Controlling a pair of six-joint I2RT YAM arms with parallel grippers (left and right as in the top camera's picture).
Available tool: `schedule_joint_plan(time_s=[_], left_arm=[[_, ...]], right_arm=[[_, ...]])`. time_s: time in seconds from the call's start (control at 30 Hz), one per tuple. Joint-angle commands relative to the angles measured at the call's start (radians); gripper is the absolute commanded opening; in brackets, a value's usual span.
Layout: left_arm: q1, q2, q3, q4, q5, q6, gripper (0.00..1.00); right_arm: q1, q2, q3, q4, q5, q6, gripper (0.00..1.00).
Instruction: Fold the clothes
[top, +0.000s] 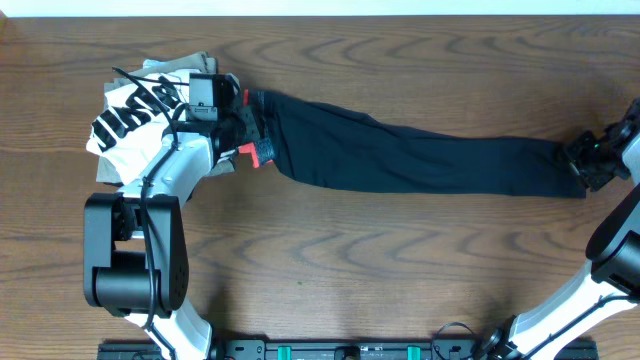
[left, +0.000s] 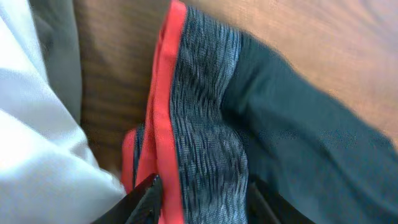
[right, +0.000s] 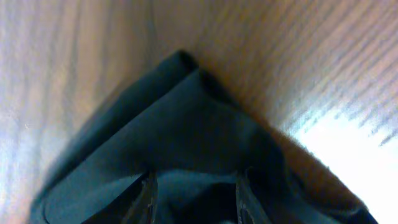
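The black pants (top: 400, 155) lie stretched out across the table from left to right. Their grey waistband with coral-red edge (left: 205, 124) is at the left end. My left gripper (top: 245, 125) is there, and in the left wrist view its fingers (left: 202, 205) are partly open at the waistband. My right gripper (top: 580, 160) is at the leg ends on the far right. In the right wrist view its fingers (right: 194, 196) are opening over the black cuff fabric (right: 186, 124).
A white shirt with black lettering (top: 130, 115) lies at the left, right beside the waistband, and shows in the left wrist view (left: 31, 143). A khaki garment (top: 195, 62) lies under and behind it. Bare wooden table (top: 380, 260) lies in front of the pants.
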Motion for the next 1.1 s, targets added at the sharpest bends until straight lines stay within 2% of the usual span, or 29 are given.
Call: schedule_joint_plan(time_s=[0.0,0.2,0.33,0.43,0.57,0.7,1.07], left_arm=[[0.003,-0.042,-0.003,-0.022,0.039,0.082,0.43],[0.003,-0.100,-0.003,-0.026,0.034,0.214,0.42],[0.002,-0.119,-0.003,-0.035,0.028,0.222,0.43],[-0.001,-0.118,-0.003,-0.097,0.032,0.214,0.44],[-0.015,-0.117,-0.003,-0.176,0.038,0.215,0.48],[-0.029,-0.117,-0.003,-0.181,0.038,0.215,0.48],[-0.060,-0.117,-0.003,-0.230,0.038,0.215,0.48]], right_arm=[[-0.007,-0.061,0.013,-0.023,-0.035,-0.090,0.40],[-0.006,-0.205,0.023,-0.039,-0.060,-0.099,0.41],[0.007,-0.290,0.028,-0.069,-0.071,-0.108,0.44],[0.032,-0.300,0.028,-0.117,-0.085,-0.156,0.45],[0.074,-0.265,0.016,-0.145,-0.080,-0.209,0.45],[0.116,-0.193,0.014,-0.146,-0.080,-0.220,0.40],[0.143,0.060,0.014,-0.106,-0.071,-0.257,0.38]])
